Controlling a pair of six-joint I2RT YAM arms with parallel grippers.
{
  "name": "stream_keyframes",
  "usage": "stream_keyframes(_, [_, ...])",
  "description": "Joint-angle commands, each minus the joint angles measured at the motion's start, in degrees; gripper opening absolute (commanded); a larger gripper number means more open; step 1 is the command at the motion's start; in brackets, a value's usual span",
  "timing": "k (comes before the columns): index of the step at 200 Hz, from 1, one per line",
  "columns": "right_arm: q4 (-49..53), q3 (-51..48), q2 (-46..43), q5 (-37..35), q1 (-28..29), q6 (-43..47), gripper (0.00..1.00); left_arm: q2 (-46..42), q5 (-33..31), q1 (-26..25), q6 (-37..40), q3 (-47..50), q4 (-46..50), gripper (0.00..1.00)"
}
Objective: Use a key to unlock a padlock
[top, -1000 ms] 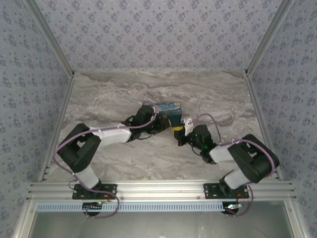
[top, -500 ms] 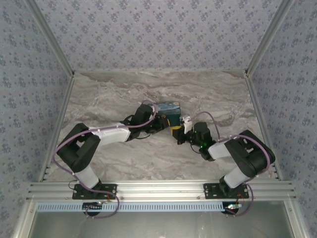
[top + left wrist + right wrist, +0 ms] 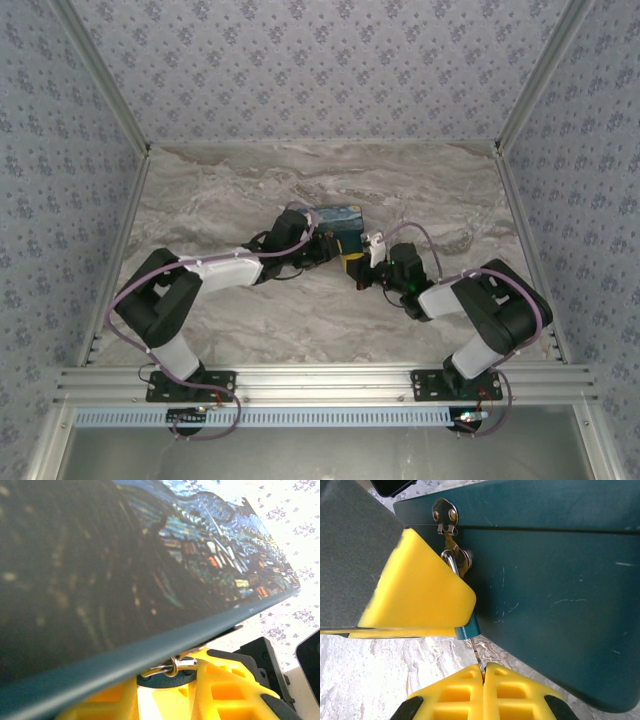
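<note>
While the left gripper clamps the padlock, which hangs by its shackle from the hasp on the box, the right gripper pinches the key between tightly closed pads, its tip at the lock's underside. I cannot tell how far the key is seated. The shackle looks closed, so the turn and release appear left to do.
</note>
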State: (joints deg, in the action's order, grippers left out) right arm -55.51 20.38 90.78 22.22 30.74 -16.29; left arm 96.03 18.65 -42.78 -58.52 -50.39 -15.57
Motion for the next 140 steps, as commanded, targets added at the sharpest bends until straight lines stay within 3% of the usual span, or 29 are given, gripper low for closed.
stream_keyframes(1, [-7.5,4.4,-0.7,0.9,-0.5,-0.4,0.0,-0.1,5.5,-1.6,1.9,0.1,0.3,0.24])
stream_keyframes(140, [-4.3,7.0,-2.8,4.3,-3.4,0.9,0.0,0.3,6.2,-1.4,2.1,0.6,0.0,0.24])
